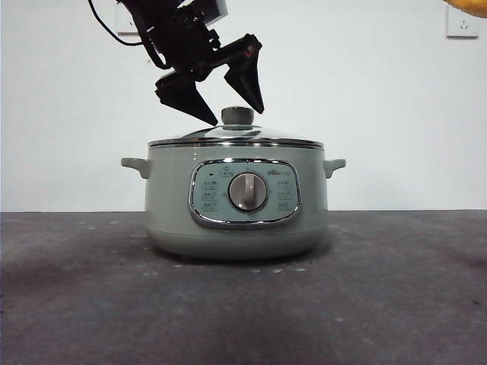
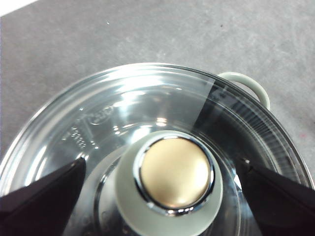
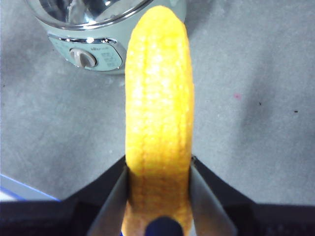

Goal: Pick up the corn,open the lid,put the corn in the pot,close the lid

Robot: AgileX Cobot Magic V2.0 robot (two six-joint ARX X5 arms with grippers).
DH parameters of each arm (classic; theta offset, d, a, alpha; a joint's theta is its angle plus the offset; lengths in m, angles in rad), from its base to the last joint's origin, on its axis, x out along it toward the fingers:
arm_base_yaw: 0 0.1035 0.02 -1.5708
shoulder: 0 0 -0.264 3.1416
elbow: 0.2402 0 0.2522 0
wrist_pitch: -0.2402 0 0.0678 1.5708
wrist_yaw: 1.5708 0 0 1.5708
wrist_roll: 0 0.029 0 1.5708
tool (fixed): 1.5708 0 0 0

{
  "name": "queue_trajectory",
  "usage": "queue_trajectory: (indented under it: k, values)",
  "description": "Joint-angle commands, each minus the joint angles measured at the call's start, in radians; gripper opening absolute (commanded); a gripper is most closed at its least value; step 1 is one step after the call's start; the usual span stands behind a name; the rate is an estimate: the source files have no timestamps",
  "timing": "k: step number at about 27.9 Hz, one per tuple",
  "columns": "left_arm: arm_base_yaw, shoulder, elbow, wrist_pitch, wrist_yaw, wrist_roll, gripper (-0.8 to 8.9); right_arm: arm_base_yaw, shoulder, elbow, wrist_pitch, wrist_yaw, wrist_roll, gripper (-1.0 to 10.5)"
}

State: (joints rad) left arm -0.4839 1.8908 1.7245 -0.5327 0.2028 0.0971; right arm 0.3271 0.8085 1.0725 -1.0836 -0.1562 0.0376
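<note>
Table (image 1: 76, 304): grey, nearest camera, carries pot. Pot (image 1: 237, 205): sage-green, upright at table centre, control dial facing front view. Lid (image 1: 236, 138): glass, seated closed on pot rim. Left hand (image 1: 227, 106): spread wide, poised just above lid, one finger on each side of knob (image 2: 172, 184), not touching. Right hand (image 3: 160, 206): clamped on corn (image 3: 158, 123), raised above table, apart from pot.

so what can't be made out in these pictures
- Inside of the pot: front view, hidden by its own wall; left wrist view, glare on the lid.
- Corn: front view, cut off at the top right corner.
- Panel labels: too small.
</note>
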Motion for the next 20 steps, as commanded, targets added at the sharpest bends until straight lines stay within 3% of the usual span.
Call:
queue_trajectory:
  k: [1, 6, 9, 15, 20]
  values:
    - [-0.008, 0.023, 0.002, 0.024, -0.006, 0.008, 5.62, 0.001, -0.002, 0.002, 0.010, -0.001, 0.005, -0.1]
    - [-0.010, 0.025, 0.002, 0.026, -0.019, 0.002, 5.60, 0.001, -0.002, 0.002, 0.013, 0.000, 0.005, -0.1]
    - [-0.010, 0.025, 0.002, 0.020, -0.019, 0.000, 3.83, 0.001, -0.002, 0.002, 0.014, 0.000, 0.005, -0.1]
    - [-0.018, 0.025, 0.002, 0.016, -0.016, 0.000, 3.66, 0.001, -0.002, 0.002, 0.014, 0.000, 0.004, -0.1]
    - [-0.018, 0.025, 0.002, -0.003, -0.016, 0.000, 1.54, 0.001, -0.002, 0.002, 0.014, 0.000, 0.004, -0.1]
